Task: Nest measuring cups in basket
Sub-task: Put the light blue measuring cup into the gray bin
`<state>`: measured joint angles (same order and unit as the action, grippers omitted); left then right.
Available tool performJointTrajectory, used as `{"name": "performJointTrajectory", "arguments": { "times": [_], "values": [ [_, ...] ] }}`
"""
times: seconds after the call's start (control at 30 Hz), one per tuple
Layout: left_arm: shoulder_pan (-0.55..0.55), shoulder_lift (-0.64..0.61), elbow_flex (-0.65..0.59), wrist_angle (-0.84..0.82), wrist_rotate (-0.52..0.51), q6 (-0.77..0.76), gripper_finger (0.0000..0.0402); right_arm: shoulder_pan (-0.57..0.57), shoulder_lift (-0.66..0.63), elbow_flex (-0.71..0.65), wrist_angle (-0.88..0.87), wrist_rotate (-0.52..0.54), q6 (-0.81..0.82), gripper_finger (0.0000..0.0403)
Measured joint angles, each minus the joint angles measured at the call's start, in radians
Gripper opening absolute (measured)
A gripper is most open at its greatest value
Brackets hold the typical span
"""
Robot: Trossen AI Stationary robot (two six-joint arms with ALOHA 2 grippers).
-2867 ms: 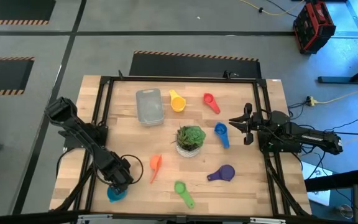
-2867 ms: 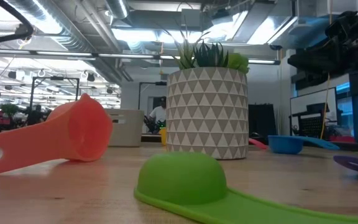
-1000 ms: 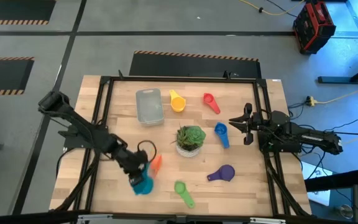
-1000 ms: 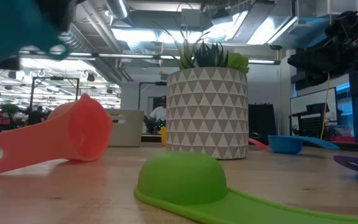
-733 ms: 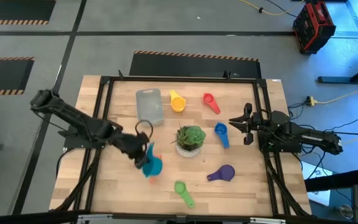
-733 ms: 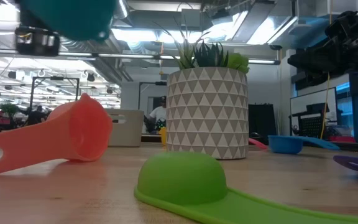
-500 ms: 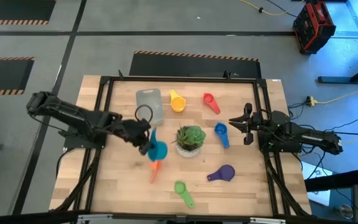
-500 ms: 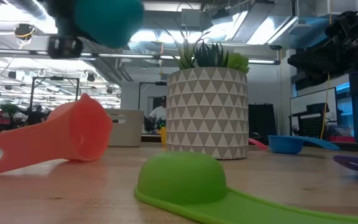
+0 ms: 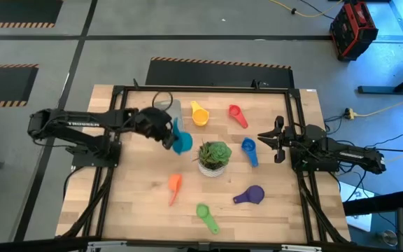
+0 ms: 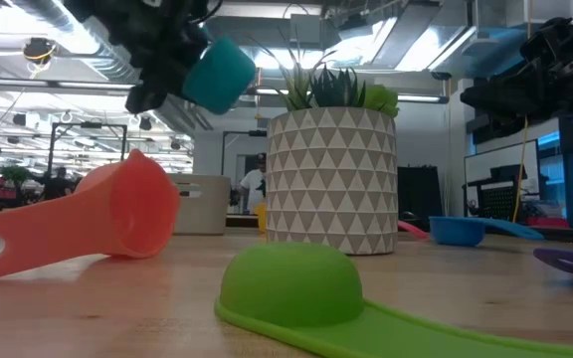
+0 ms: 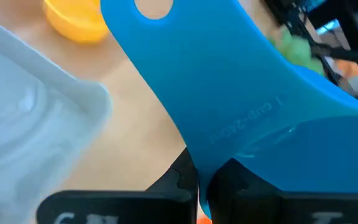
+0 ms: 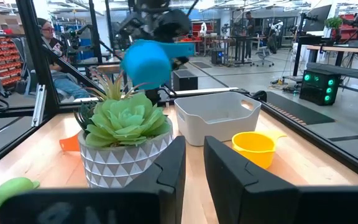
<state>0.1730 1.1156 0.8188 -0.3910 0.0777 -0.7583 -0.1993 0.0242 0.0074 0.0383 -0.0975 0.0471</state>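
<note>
light blue cup carried up to the basket

since earlier frames: lifted from the near left corner of the table (image 9: 271, 210), swung across past the orange cup (image 9: 174, 187), now held in the air at the near right corner of the basket (image 9: 161, 106). left gripper (image 9: 168, 133) clenched on the handle of the light blue cup (image 9: 181, 143); in the left wrist view, handle pinched between the two dark fingers (image 11: 182, 177), hang-hole end sticking out past them. cup clear of the wood, beside the plant pot (image 9: 213, 166), not yet over the basket's opening. basket looks empty in the right wrist view, so judged first cup of seven, drop still to come. long axis of cup roughly level, slightly tilted; bowl end toward the plant, handle back toward the basket side; in the low view the bowl's flat base faces right and slightly down. right gripper (image 9: 279, 142) parked at the right edge near the blue cup (image 9: 249, 150), fingers near-closed on nothing. yellow cup (image 9: 199, 114) just beside the basket.
</note>
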Motion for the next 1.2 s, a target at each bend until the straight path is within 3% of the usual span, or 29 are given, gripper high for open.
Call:
{"name": "performJointTrajectory", "arguments": {
  "times": [0.33, 0.67, 1.2],
  "values": [
    [0.180, 0.039, 0.320, -0.287, -0.017, 0.258, 0.0005, 0.000, 0.000, 0.000, 0.000, 0.000, 0.000, 0.0064],
    [0.250, 0.234, 0.628, -0.688, -0.078, 0.327, 0.0005, 0.000, 0.000, 0.000, 0.000, 0.000, 0.000, 0.0064],
    [0.318, 0.485, 0.691, -0.868, -0.087, 0.438, 0.0005, 0.000, 0.000, 0.000, 0.000, 0.000, 0.000, 0.0064]
  ]
}}
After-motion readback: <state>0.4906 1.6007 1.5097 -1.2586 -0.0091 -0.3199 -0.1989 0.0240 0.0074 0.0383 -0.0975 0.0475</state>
